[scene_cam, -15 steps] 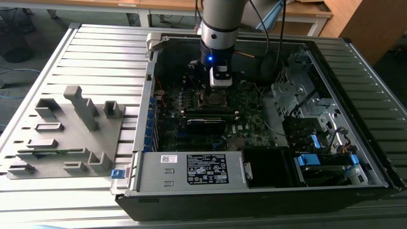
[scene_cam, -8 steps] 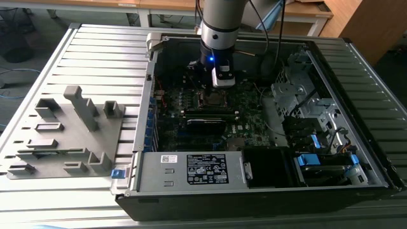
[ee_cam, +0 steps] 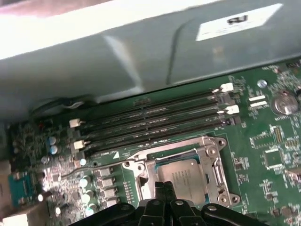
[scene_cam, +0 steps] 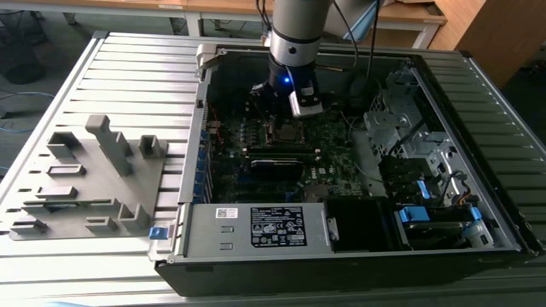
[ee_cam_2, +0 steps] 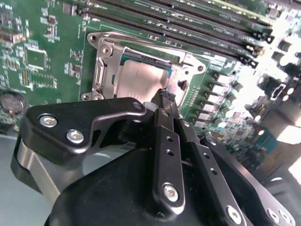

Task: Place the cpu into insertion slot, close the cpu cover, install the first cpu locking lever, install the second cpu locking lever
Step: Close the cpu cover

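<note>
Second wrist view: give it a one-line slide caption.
End effector poised over the cpu, framed by the cpu cover.

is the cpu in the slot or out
In. The cpu lies flat inside the silvery frame of the insertion slot, in both wrist views.

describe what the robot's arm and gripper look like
The arm is a silver-grey cylinder ending in a black wrist with a blue light and a pale boxy module; dark cables run alongside. The gripper is matte black, with slim linked fingers held by silver screws.
</note>
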You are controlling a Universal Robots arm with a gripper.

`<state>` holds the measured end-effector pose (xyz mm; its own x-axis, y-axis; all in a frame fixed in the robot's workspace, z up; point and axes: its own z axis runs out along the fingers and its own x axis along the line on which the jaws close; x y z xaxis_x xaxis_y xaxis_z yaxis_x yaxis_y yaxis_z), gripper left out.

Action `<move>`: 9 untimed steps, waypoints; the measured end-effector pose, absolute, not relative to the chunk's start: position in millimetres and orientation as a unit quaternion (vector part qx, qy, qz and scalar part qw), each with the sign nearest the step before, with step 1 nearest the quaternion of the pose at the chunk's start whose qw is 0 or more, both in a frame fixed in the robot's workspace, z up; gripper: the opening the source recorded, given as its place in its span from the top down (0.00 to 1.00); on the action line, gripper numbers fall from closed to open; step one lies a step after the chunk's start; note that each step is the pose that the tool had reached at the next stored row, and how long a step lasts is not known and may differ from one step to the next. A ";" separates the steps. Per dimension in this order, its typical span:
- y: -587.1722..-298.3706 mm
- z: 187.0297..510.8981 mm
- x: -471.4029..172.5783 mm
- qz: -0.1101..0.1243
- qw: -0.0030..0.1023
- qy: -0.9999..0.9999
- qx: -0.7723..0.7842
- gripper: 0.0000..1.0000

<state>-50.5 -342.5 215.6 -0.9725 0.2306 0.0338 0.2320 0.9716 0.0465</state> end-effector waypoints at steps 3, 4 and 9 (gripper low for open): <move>-342.5 215.3 -50.5 -0.025 0.015 -0.996 -0.089 0.89; -342.5 215.2 -50.5 -0.025 0.015 -0.996 -0.080 0.89; -342.5 214.7 -50.5 -0.024 0.016 -0.999 -0.035 0.89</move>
<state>-50.5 -342.5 214.7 -0.9971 0.0682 0.0339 0.0698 0.9965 0.0464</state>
